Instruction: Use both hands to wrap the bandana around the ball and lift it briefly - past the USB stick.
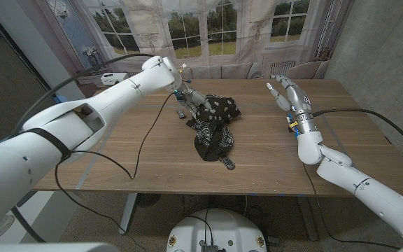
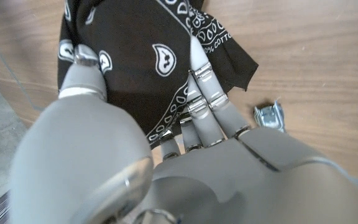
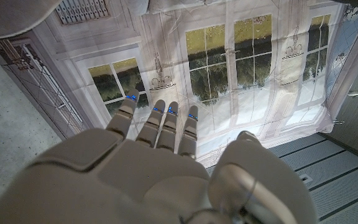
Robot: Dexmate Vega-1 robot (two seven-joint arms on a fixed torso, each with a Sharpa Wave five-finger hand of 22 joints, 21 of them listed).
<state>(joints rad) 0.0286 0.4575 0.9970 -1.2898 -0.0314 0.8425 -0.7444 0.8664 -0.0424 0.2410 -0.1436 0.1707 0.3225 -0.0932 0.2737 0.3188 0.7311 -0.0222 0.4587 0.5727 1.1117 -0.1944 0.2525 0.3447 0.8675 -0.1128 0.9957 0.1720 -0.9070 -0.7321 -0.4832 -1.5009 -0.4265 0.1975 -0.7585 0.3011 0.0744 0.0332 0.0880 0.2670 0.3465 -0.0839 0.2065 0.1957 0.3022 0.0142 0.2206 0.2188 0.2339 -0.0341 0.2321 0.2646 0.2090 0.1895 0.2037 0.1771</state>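
Reaching across the tabletop (image 1: 271, 150), the left robot hand (image 1: 187, 100) has its fingers (image 2: 204, 81) pressed onto the black bandana (image 1: 214, 126), which lies bunched right under and just past its fingertips; whether it truly grasps the cloth, I cannot tell. The ball is hidden. A small dark USB stick (image 1: 227, 164) lies at the bandana's near edge. Well apart, the right robot hand (image 1: 287, 94) hangs raised and released, fingers (image 3: 160, 124) straight, holding nothing.
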